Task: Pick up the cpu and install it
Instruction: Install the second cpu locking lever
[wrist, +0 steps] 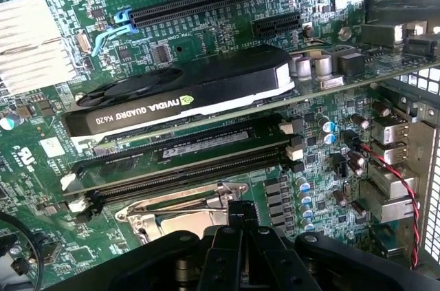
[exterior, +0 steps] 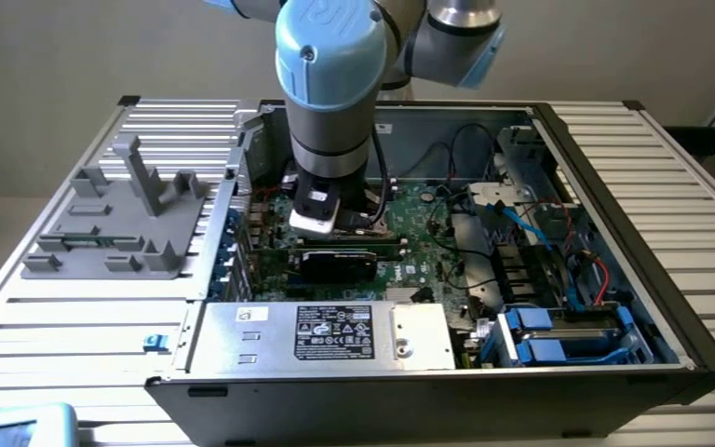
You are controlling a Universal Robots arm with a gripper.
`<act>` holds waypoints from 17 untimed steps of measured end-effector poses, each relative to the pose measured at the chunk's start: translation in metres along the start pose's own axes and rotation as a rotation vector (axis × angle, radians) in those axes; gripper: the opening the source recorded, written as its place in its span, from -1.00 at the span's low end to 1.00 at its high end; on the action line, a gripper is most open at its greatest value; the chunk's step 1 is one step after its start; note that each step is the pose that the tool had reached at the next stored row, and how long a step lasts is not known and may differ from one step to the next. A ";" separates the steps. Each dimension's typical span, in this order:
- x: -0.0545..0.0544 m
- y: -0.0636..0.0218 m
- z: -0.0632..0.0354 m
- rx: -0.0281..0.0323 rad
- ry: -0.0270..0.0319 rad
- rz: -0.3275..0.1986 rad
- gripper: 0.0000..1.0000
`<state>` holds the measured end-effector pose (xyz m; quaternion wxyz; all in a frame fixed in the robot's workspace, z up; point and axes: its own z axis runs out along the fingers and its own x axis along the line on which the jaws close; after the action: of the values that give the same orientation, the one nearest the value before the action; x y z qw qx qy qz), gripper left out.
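Grey slatted table (exterior: 72,321) holds one open computer case (exterior: 655,307), and one robot arm (exterior: 330,84) reaches down into it. One gripper (wrist: 240,225) hangs right over the one shiny socket (wrist: 172,219) on the green board (wrist: 206,36), its fingers squeezed tight together. I cannot see the cpu for sure; it may be hidden under the fingers, at the socket. If the chip sits crooked, a push could bend the tiny pins. One black graphics card (wrist: 185,95) sits just beside the socket, so a bump could hurt it. Two blue boxes (exterior: 544,335) sit in the case corner.
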<state>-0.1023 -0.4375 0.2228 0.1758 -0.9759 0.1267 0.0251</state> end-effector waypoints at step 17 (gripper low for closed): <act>-0.004 0.0036 0.0130 -0.0006 -0.0014 0.001 -0.78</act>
<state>-0.1072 -0.4352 0.2098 0.1756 -0.9759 0.1269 0.0259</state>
